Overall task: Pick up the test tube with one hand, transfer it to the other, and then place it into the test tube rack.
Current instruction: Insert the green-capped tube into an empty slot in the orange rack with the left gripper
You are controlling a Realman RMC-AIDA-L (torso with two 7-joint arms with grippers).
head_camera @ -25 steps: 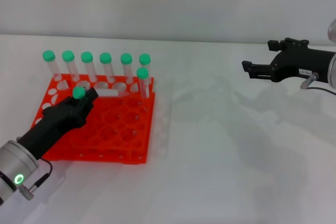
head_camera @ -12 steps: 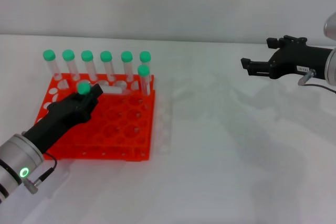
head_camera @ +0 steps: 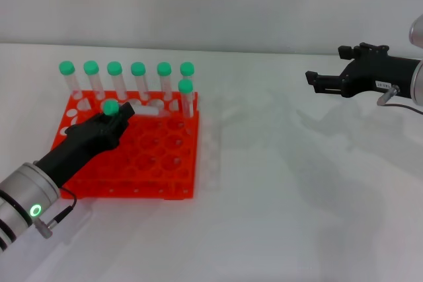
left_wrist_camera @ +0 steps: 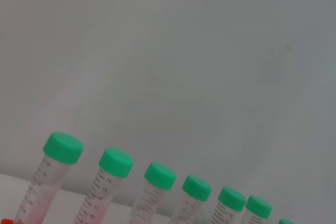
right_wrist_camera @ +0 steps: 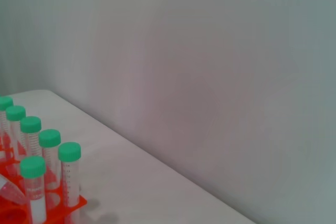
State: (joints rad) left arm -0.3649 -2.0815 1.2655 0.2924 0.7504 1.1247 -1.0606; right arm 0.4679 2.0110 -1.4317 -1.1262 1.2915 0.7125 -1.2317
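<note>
1. Placing step, by the look of it: left gripper (head_camera: 112, 120) over the rack (head_camera: 155, 156), clamped on the tube (head_camera: 111, 107).
2. Best to stand the tube upright over an empty hole, lower slowly, steer clear of the standing tubes (head_camera: 125, 77) behind.
3. Right gripper (head_camera: 317, 82) well off to the side, jaws apart, empty.
4. Tube itself: green cap poking above the fingers, clear body mostly in view.

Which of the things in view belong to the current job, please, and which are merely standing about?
Job:
- slim clear green-capped test tube
- black left tool holding it
- orange-red plastic rack
- black right tool, parked far right

Standing about:
- seven other green-capped tubes in rack
- white table
</note>
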